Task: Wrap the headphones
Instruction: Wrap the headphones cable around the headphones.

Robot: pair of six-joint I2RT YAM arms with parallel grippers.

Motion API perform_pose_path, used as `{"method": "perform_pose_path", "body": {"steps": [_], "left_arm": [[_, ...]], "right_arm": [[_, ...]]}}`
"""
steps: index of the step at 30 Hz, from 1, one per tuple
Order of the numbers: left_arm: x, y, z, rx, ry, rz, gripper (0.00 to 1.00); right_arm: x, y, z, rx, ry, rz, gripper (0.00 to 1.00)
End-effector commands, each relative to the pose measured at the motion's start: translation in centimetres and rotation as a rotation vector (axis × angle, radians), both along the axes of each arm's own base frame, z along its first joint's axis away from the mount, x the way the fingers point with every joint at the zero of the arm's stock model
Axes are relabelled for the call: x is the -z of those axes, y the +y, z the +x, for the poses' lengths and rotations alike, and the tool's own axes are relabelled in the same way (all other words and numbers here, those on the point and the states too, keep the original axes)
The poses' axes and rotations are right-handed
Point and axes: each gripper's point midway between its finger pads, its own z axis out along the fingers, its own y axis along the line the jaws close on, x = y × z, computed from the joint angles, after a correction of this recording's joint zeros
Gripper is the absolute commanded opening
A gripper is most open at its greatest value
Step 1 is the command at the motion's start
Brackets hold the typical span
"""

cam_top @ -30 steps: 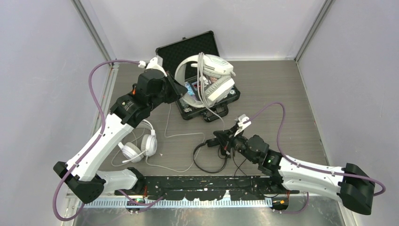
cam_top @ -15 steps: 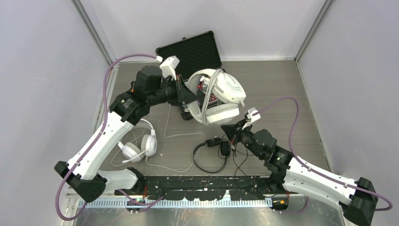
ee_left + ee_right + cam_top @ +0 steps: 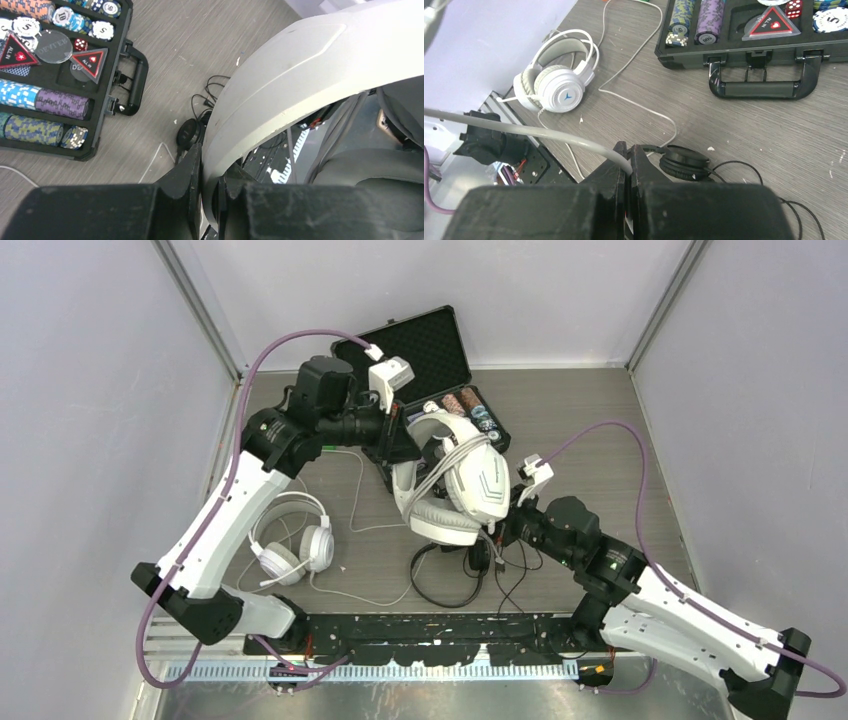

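wrapping in progress on the first of three headsets, judged from the lay of the cords. the bulky white-grey over-ear headphones (image 3: pixel 462 488) hang above the middle of the grey wood-grain counter (image 3: pixel 600 430), in front of the open black hard case of poker chips (image 3: pixel 425 345); a few strands of grey cord (image 3: pixel 549 134) lie across the headband and upper cup, which suggests some turns are on, though how many cannot be told. the slim black on-ear headphones (image 3: pixel 452 570) lie on the counter just below the lifted pair, with the thin black cord (image 3: pixel 515 585) sprawled loose beside them. the white round-cup headphones with a microphone boom (image 3: pixel 290 545) lie near the left edge, the pale cord (image 3: pixel 357 490) trailing across the counter; neither looks started. left hand (image 3: pixel 210 170): fingers drawn together and clamped on the broad headband of the bulky pair, bearing its weight. right hand (image 3: pixel 629 155): fingers pinched nearly together on the grey cord, which runs taut out to the side, just above one black ear cup.
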Motion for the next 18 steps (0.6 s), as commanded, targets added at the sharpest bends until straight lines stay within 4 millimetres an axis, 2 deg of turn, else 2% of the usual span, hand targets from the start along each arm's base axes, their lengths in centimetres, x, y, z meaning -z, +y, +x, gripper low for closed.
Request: {"method": "perform_pose_path", "body": {"steps": [1,4,7,13,18], "left_arm": [[-1.5,-0.1,-1.5,0.119,-0.053,-0.018,0.0],[-1.2,-0.5,-2.4,0.209,-0.085,-0.028,0.0],[-0.5,-0.2,-2.3,0.269,-0.207,-0.002,0.0],[1.2,0.6,-2.2,0.423,-0.543,0.066,0.0],[3.1,1.9,-0.7,0.447,-0.749,0.2,0.0]], "right_arm": [[-2.1,-2.2,-0.1,0.039,-0.064,-0.035,0.0],[-4.0,-3.4,0.1,0.083,-0.123,-0.011,0.0],[-5.3,-3.3,-0.6,0.057,-0.111,-0.012,0.0],[-4.6,-1.6,-2.8,-0.072,0.05,-0.035,0.0],[-4.0,-0.3,-5.5,-0.194,0.192,-0.019,0.0]]}}
